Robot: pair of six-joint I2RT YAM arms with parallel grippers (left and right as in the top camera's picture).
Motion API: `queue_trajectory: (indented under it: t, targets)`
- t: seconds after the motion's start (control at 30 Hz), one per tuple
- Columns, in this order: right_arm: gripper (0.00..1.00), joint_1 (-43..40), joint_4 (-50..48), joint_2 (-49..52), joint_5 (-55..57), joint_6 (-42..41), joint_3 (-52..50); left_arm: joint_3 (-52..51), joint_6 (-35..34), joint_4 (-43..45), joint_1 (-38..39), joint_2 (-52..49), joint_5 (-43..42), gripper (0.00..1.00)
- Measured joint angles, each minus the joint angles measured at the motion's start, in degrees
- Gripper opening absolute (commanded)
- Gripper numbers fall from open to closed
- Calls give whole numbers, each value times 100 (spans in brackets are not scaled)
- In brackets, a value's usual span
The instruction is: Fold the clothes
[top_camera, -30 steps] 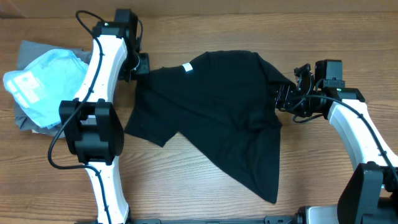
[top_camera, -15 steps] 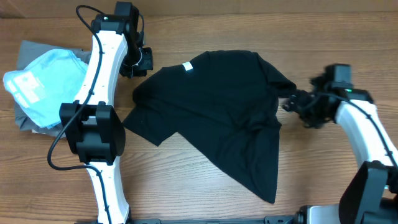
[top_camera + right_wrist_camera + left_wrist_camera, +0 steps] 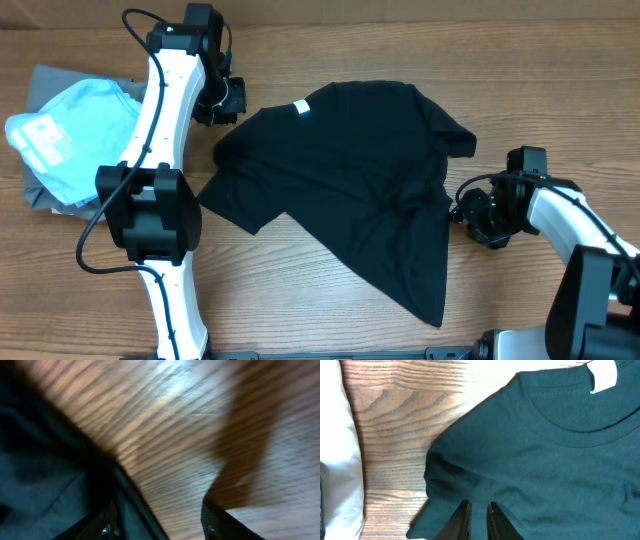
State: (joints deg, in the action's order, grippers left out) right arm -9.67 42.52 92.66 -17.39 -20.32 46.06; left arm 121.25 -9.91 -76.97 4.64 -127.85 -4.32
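Note:
The black T-shirt (image 3: 340, 170) lies spread and creased in the middle of the table, its white neck label (image 3: 300, 109) at the back. My left gripper (image 3: 228, 97) hovers just off the shirt's left shoulder. In the left wrist view the gripper (image 3: 478, 515) shows only a narrow gap with nothing in it, above the fabric (image 3: 545, 470) below the collar. My right gripper (image 3: 468, 212) is beside the shirt's right edge. In the right wrist view it (image 3: 160, 525) is wide open and empty, one finger (image 3: 107, 527) at the shirt's hem (image 3: 45, 475).
A light blue folded garment (image 3: 70, 130) lies on grey folded garments (image 3: 40, 195) at the left end of the wooden table (image 3: 300, 300). My left arm's white edge shows in the left wrist view (image 3: 335, 460). Both arm bases stand at the front edge.
My left gripper let go of the left shoulder and the fabric slid back. My right gripper moved toward the front along the shirt's right edge.

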Motion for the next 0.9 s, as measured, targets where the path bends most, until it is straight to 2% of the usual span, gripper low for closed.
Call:
queue_trajectory:
  t: [0.23,0.37,0.63,0.8,0.9]
  targets:
    - [38,210,-348,-177,-245,17,-350,0,0,-22,0,0,2,17]
    - [33,337,-387,-181,-352,24,-409,0,0,-26,0,0,2,18]
    - [4,345,-396,-129,-448,37,-490,0,0,-129,0,0,2,18]
    - [4,363,-284,-118,-376,-107,-455,0,0,-162,0,0,2,18]
    - [4,439,125,-87,11,-315,-271,0,0,-170,0,0,2,19]
